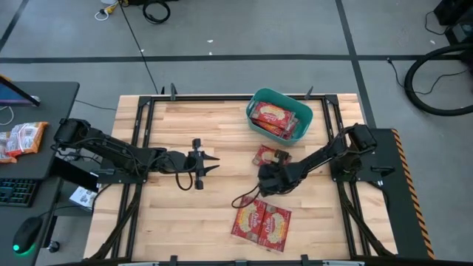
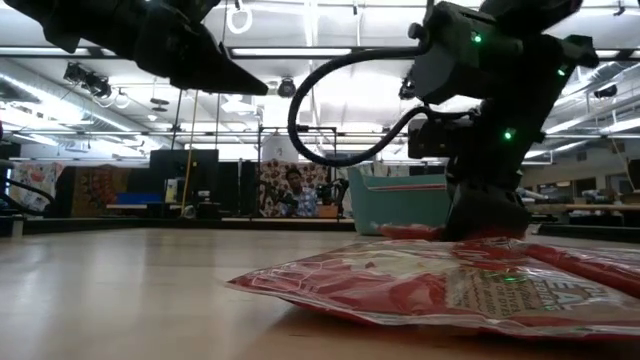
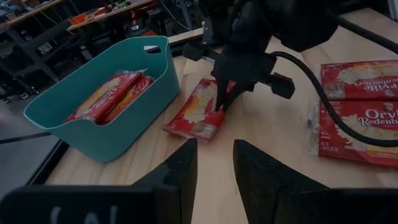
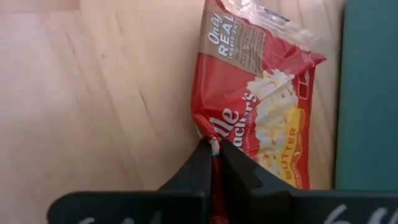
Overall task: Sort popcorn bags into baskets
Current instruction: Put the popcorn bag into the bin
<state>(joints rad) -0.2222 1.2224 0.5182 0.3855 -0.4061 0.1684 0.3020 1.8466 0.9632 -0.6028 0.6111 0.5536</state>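
**A:** What does the overhead view show?

**B:** A wooden table (image 1: 185,222). A teal tub (image 1: 278,112) sits near the far edge with red popcorn bags inside. One loose bag (image 1: 267,155) lies just in front of the tub. Two more bags (image 1: 261,224) lie side by side near the front edge. The right gripper (image 1: 272,167) is down on the loose bag. The left gripper (image 1: 211,165) waits over bare wood, well to the left.

**A:** And the table-level view?

**B:** A red bag (image 2: 440,285) fills the foreground, lying flat. Behind it the right arm reaches down in front of the tub (image 2: 398,200).

**A:** The left wrist view?

**B:** Its own two fingers (image 3: 180,168) stand partly apart, holding nothing. Beyond them, the right gripper (image 3: 222,102) pinches the loose bag (image 3: 198,112) beside the tub (image 3: 93,124).

**A:** The right wrist view?

**B:** The fingers (image 4: 213,163) are closed tight on the bag's (image 4: 261,112) edge. The bag is red and glossy, with pale popcorn pictured at its centre, and the tub wall (image 4: 367,93) is just beside it.

**A:** How should this step go?

**B:** The grip looks thin, on the edge only. I would lift slowly, let the bag hang clear of the rim, then release over the tub.
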